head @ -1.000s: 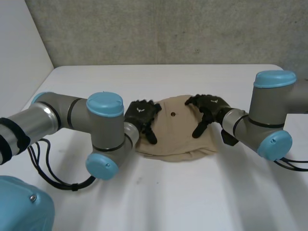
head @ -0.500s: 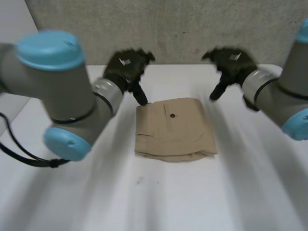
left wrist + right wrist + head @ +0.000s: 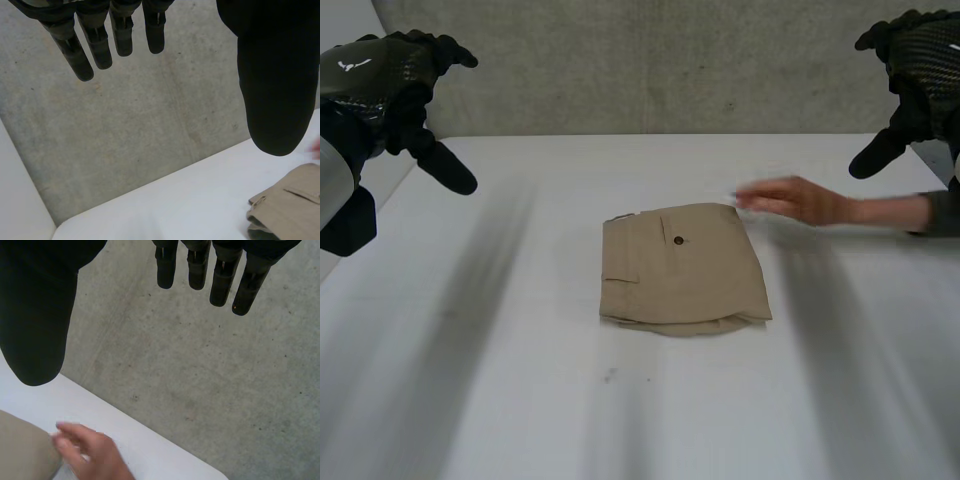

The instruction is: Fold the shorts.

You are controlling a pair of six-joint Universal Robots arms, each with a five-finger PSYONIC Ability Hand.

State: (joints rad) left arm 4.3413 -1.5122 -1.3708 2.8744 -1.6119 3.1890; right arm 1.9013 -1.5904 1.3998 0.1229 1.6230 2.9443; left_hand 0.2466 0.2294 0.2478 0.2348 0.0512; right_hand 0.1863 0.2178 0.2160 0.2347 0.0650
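Head view, from the left: the left hand [image 3: 380, 90] hangs high over the table's [image 3: 520, 380] left edge, well apart from the shorts [image 3: 685, 265]; it is released, fingers straight and thumb spread wide. Its own wrist view agrees: straight fingers [image 3: 100, 45] on one side, the thumb [image 3: 275, 90] well off on the other, with grey wall [image 3: 150, 125] between them and one corner of the shorts on the table past the thumb.

At the table's middle lie the shorts, tan and folded into a compact, roughly square stack; a pocket with a dark button [image 3: 678, 240] faces up, and lower layers show along the near edge.

Right of them a person's hand [image 3: 800, 200] reaches in from the right side, fingers flat and pointing at the shorts' far right corner, just beside it; whether it touches the cloth cannot be told, as the fingertips are blurred.

Farthest right, the right hand [image 3: 920, 70] hangs high over the table's right edge, also released – fingers straight, thumb spread; its wrist view shows the person's hand beside the edge of the shorts, beyond the thumb.
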